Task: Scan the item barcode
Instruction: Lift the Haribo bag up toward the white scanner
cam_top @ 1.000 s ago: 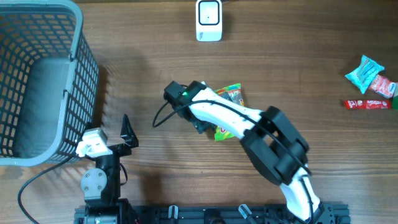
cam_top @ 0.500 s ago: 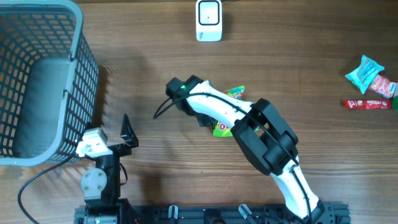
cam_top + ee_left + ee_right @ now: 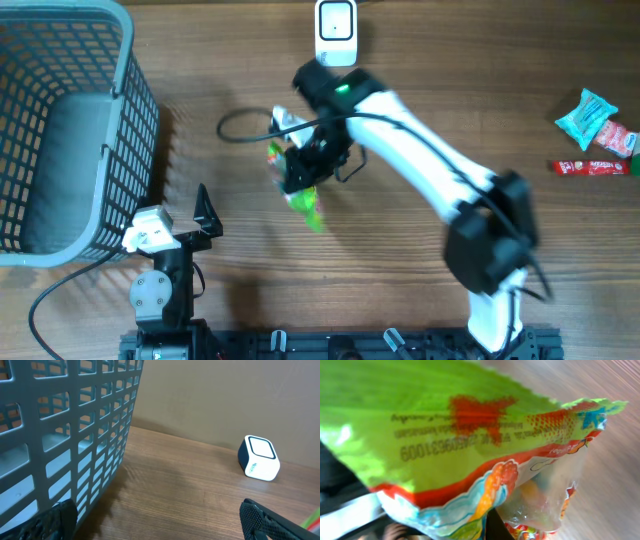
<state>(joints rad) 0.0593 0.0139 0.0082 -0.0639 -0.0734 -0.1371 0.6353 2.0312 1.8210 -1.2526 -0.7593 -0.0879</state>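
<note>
A green snack bag (image 3: 303,197) with orange and red print hangs above the table, and my right gripper (image 3: 306,166) is shut on the middle of its side. In the right wrist view the bag (image 3: 460,425) fills the frame, printed digits showing on its green face; my right gripper (image 3: 492,527) is mostly hidden behind it. The white barcode scanner (image 3: 336,32) stands at the back edge, just beyond the right arm, and shows in the left wrist view as well (image 3: 259,458). My left gripper (image 3: 178,222) rests open near the front, beside the basket, nothing between its fingers (image 3: 55,520).
A grey mesh basket (image 3: 130,100) takes up the left side, its wall (image 3: 75,420) close to the left gripper. At the far right lie a teal packet (image 3: 585,115) and a red bar (image 3: 592,167). A black cable loops from my right wrist near the bag.
My right gripper closed on the green bag, lifted it off the table and swung it left. The left arm stayed still.
</note>
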